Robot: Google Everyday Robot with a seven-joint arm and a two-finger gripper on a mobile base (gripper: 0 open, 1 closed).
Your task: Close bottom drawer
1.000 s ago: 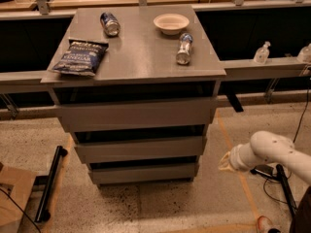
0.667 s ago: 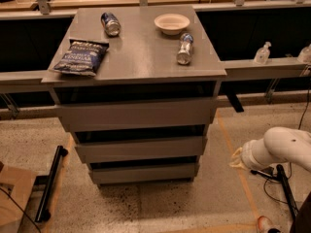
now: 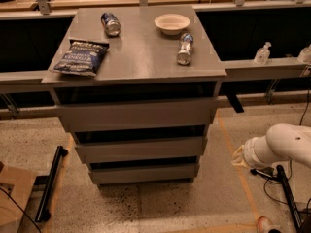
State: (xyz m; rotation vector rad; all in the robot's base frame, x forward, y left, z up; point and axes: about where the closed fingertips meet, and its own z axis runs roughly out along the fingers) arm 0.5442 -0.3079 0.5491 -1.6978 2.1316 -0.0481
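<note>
The bottom drawer [image 3: 143, 173] sits lowest in the grey desk [image 3: 146, 57], near the floor. Its flat front looks stiff, without handle; I think a push on its middle suits. The pincer [image 3: 239, 157] hangs at the right, apart; if spread or pressed, I cannot tell.
</note>
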